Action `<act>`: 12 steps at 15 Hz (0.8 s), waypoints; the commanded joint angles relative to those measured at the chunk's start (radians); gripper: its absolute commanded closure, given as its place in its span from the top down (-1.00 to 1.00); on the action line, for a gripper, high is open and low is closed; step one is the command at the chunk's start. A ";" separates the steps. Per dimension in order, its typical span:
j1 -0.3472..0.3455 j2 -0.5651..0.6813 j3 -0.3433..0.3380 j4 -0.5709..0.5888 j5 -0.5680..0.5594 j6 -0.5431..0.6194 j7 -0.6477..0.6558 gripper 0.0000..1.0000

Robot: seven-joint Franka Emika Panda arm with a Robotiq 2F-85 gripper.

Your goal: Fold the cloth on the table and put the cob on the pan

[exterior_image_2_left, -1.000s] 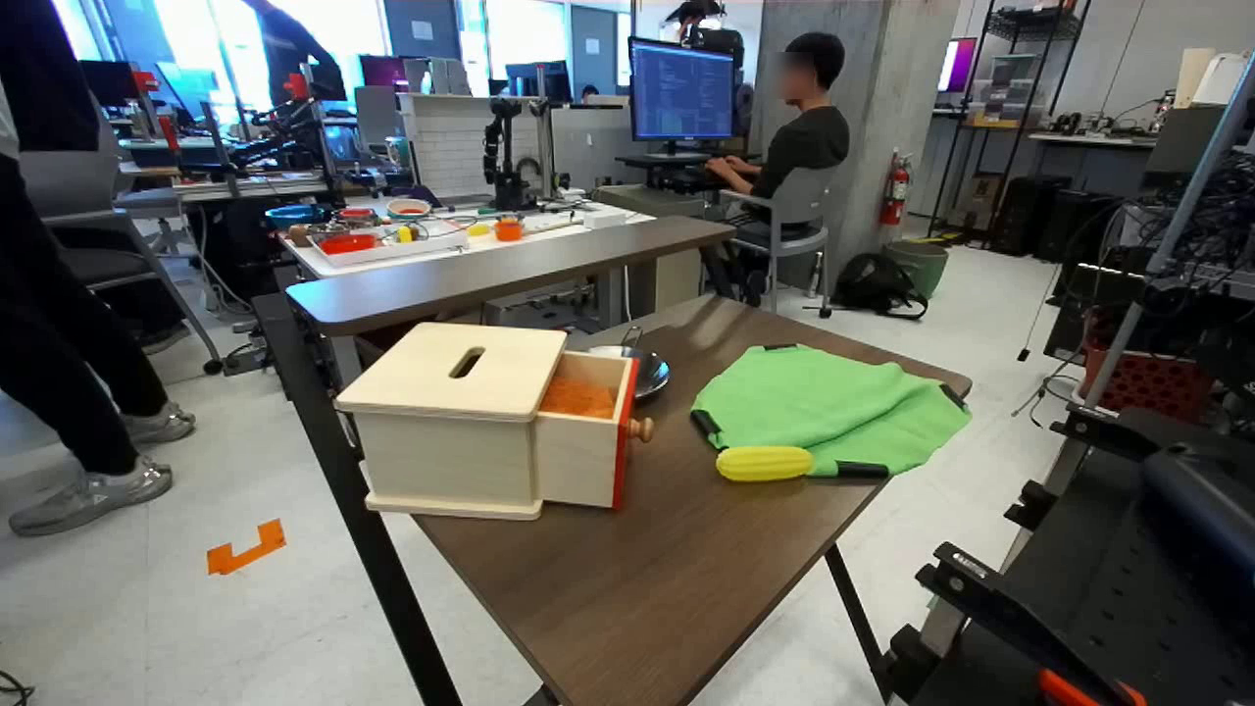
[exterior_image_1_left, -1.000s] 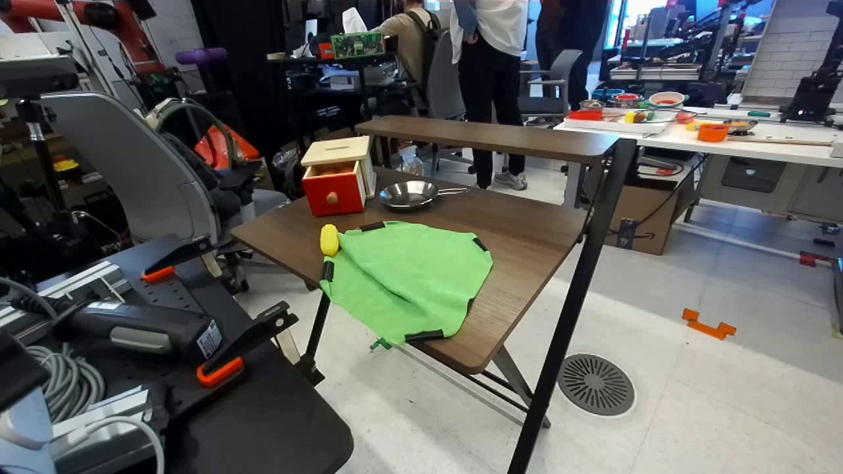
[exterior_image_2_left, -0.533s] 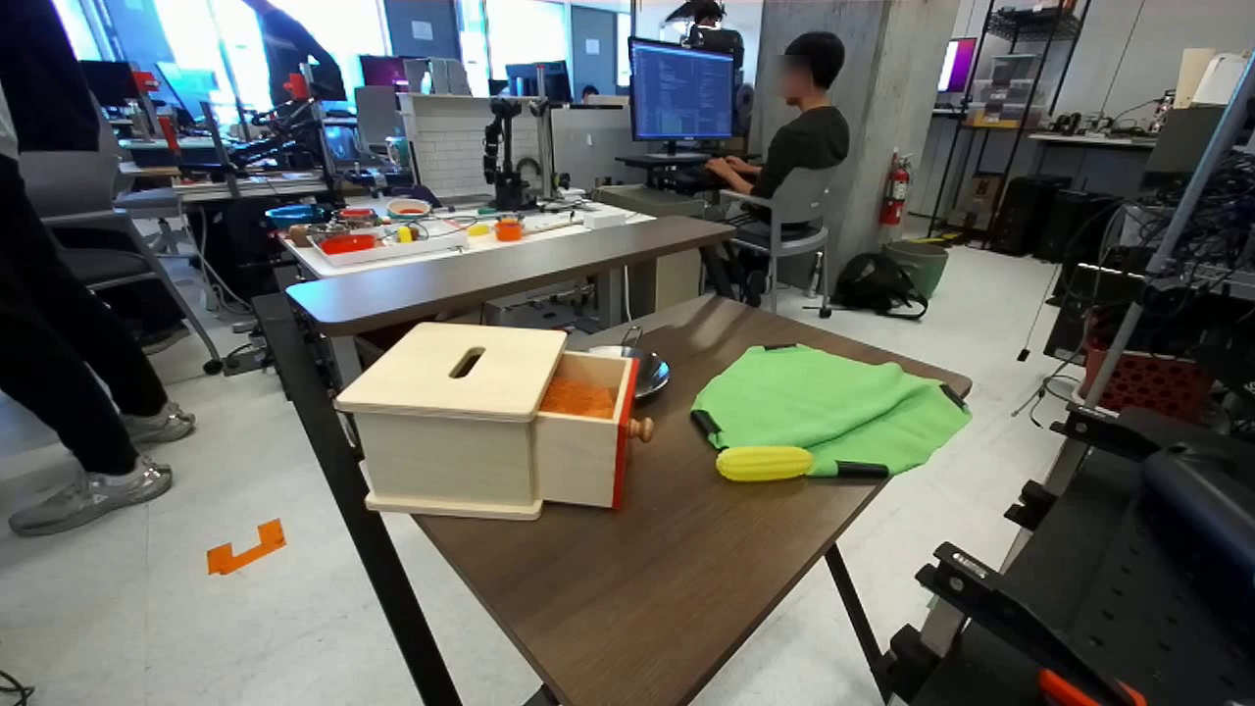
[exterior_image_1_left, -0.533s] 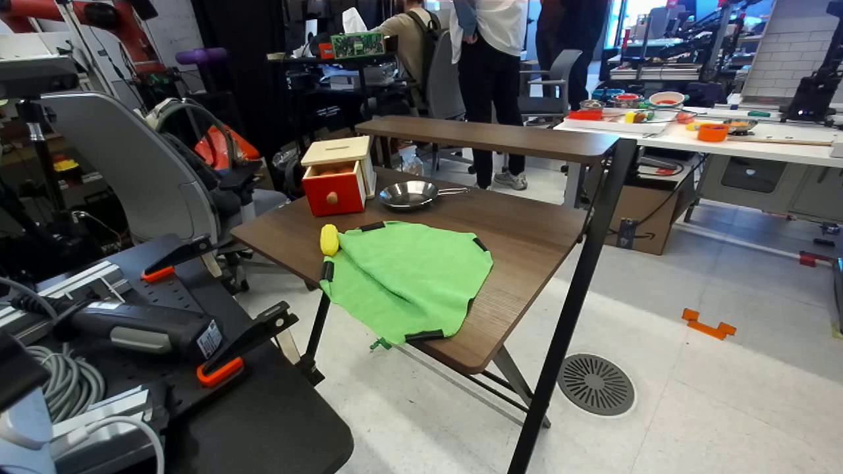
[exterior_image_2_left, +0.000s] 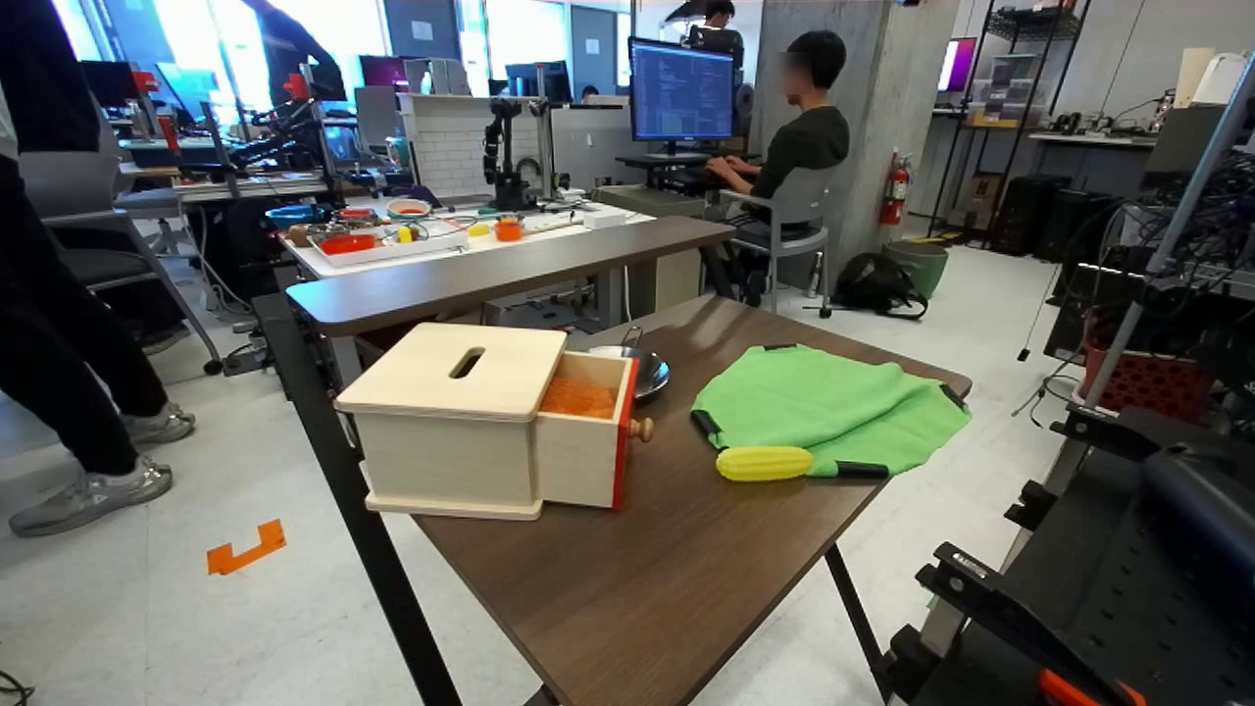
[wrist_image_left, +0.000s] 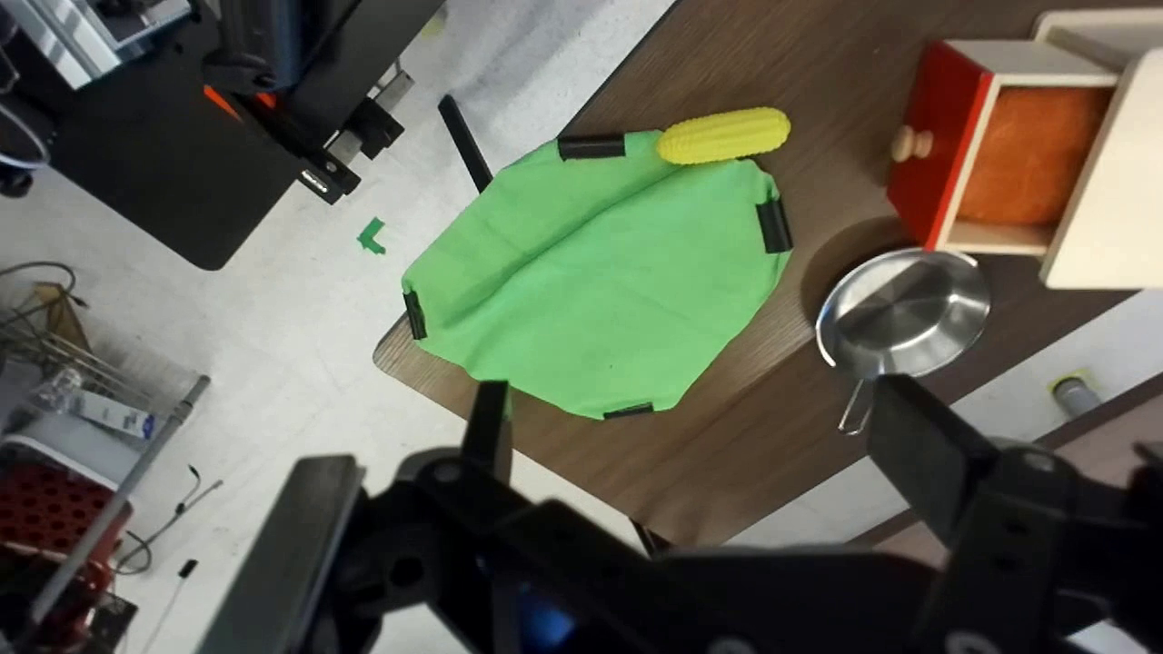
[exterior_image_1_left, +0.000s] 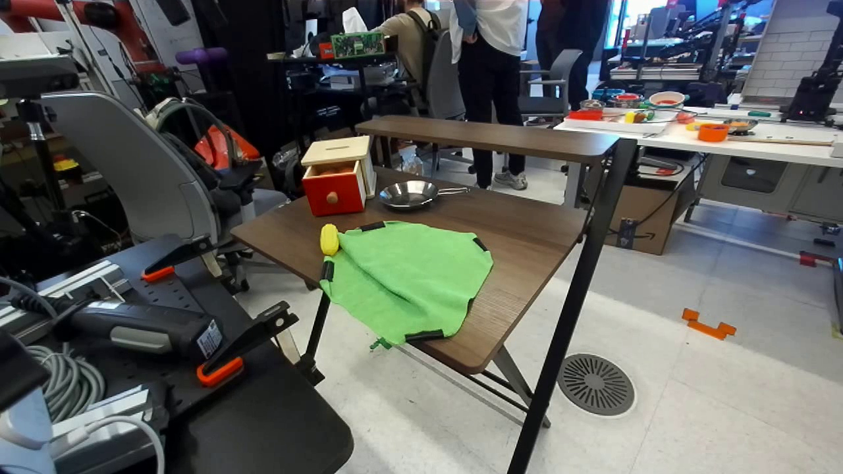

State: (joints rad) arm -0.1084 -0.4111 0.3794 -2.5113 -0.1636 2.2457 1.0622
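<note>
A green cloth (exterior_image_1_left: 415, 270) with black edge patches lies spread and creased on the brown table (exterior_image_1_left: 527, 224), one side hanging past the table edge. It also shows in an exterior view (exterior_image_2_left: 824, 397) and the wrist view (wrist_image_left: 618, 291). A yellow cob (exterior_image_2_left: 765, 464) lies at the cloth's edge, touching it in the wrist view (wrist_image_left: 724, 136). A shiny metal pan (exterior_image_1_left: 408, 195) sits beside the wooden box; it looks empty in the wrist view (wrist_image_left: 909, 313). My gripper (wrist_image_left: 695, 391) is wide open and empty, above the table, apart from everything.
A wooden box (exterior_image_2_left: 451, 451) stands on the table with its red-fronted drawer (exterior_image_1_left: 334, 192) pulled out, orange inside. A raised shelf (exterior_image_1_left: 487, 136) runs along one table side. A black cart (exterior_image_1_left: 276, 401) with clamps and a tool stands close by.
Dark shapes, possibly my gripper's fingers, have come into view at the top left edge of an exterior view. The cloth, cob, pan and box have not moved.
</note>
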 commanded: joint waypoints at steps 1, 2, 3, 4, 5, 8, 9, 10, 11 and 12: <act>-0.039 0.153 -0.060 0.070 -0.053 0.075 0.165 1.00; -0.046 0.193 -0.077 0.085 -0.063 0.099 0.214 1.00; -0.054 0.243 -0.099 0.109 -0.077 0.122 0.258 1.00; -0.053 0.338 -0.149 0.160 -0.097 0.157 0.339 1.00; -0.048 0.375 -0.169 0.179 -0.103 0.180 0.383 1.00; -0.023 0.493 -0.255 0.246 -0.129 0.254 0.524 1.00; -0.010 0.525 -0.284 0.271 -0.132 0.273 0.571 1.00; 0.002 0.566 -0.317 0.294 -0.140 0.299 0.620 1.00; 0.017 0.601 -0.351 0.314 -0.152 0.326 0.671 1.00; 0.033 0.644 -0.385 0.334 -0.160 0.355 0.723 1.00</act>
State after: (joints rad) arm -0.1318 0.1186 0.0864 -2.2569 -0.2779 2.5328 1.6385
